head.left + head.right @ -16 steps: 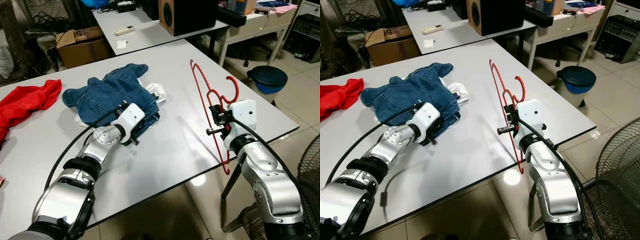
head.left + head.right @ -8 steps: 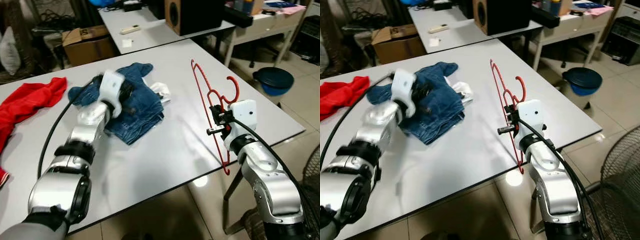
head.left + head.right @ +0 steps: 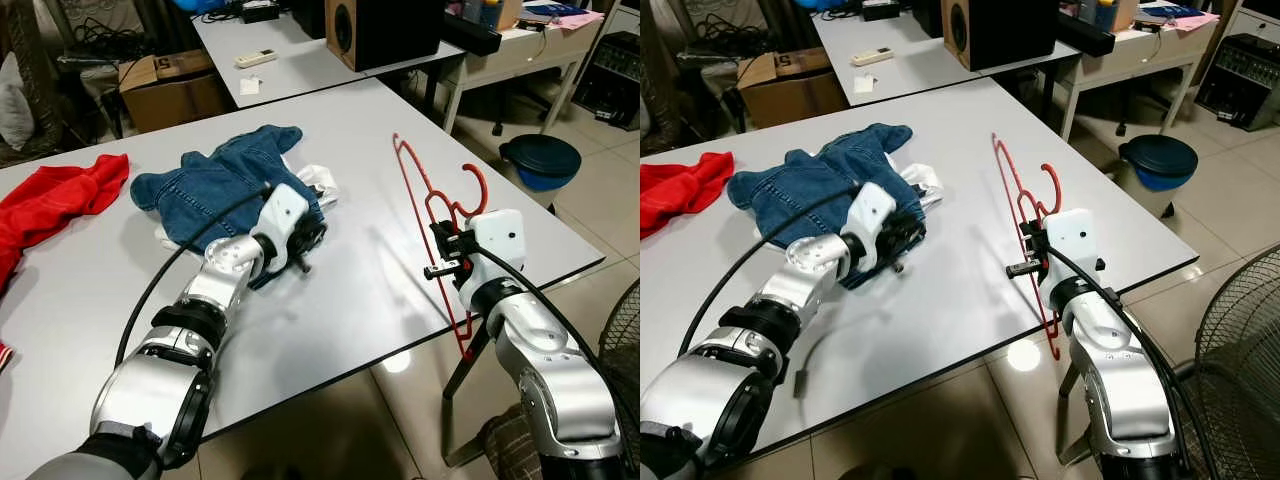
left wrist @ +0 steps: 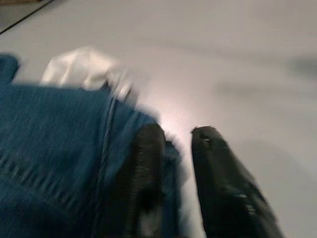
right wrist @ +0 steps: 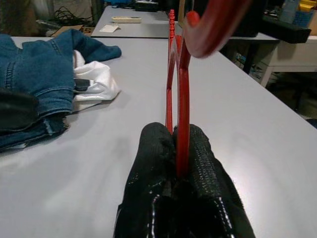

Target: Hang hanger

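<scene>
Your right gripper is clamped on the red hanger, holding it upright above the table's right edge. Your left gripper sits at the hem of the denim garment, fingers slightly apart with a fold of denim between them. I judge the garment pickup in hand; next, close firmly on the fabric and bring it to the hanger.

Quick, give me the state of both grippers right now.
Left gripper: open, fingers at the edge of the denim jacket, not visibly clamped on it.
Right gripper: shut on the red hanger, holding it upright over the table's edge.
</scene>
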Robot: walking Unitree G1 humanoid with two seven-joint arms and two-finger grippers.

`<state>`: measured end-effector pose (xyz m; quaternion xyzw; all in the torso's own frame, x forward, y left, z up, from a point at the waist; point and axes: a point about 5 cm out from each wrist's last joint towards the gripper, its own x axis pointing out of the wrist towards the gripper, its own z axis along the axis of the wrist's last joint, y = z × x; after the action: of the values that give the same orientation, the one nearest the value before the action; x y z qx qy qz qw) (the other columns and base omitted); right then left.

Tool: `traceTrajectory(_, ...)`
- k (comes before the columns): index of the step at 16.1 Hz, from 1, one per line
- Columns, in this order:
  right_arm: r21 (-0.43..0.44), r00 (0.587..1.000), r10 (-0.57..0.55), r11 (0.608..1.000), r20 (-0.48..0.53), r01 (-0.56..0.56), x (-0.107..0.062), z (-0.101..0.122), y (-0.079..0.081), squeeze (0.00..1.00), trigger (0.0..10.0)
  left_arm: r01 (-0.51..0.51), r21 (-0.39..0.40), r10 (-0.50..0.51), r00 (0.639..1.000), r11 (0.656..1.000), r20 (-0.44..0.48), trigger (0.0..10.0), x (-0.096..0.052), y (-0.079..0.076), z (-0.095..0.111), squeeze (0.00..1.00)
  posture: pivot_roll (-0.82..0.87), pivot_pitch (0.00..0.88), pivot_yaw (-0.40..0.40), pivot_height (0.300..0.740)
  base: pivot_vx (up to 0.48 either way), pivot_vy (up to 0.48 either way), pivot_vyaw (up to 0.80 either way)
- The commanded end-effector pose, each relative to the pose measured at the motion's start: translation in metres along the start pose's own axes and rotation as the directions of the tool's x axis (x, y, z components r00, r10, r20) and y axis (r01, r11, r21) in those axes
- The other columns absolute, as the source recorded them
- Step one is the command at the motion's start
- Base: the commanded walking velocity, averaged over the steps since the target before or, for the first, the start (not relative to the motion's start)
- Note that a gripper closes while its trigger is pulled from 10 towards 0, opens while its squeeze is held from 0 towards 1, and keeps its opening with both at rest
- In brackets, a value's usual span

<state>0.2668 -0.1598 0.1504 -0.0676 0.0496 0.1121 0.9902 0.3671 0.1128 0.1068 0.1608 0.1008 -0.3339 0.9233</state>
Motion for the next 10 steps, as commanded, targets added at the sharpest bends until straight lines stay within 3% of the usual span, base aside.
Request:
traceTrajectory(1, -0.002, 1.000, 0.012, 1.000, -0.004, -0.012, -0.0028, 0.0010, 0.0007, 0.00, 10.0, -0.045, 0.051, 0.047, 0.998, 0.998, -0.036, 10.0, -0.0040, 0.0075, -0.0043, 1.00, -0.11, 0.000, 0.082, 0.740, 0.000, 0.000, 0.00)
traceTrajectory(3, -0.002, 1.000, 0.006, 1.000, -0.012, -0.006, -0.0062, 0.0004, -0.0003, 0.00, 10.0, -0.102, 0.132, 0.110, 0.992, 0.986, -0.057, 10.0, -0.0065, 0.0148, -0.0051, 1.00, -0.12, 0.000, 0.083, 0.740, 0.000, 0.000, 0.00)
traceTrajectory(10, -0.005, 1.000, 0.009, 1.000, -0.019, -0.009, -0.0066, 0.0020, -0.0002, 0.00, 10.0, -0.116, 0.111, 0.125, 0.989, 0.987, -0.077, 10.0, 0.0008, 0.0049, -0.0077, 1.00, -0.12, 0.000, 0.076, 0.740, 0.000, 0.000, 0.00)
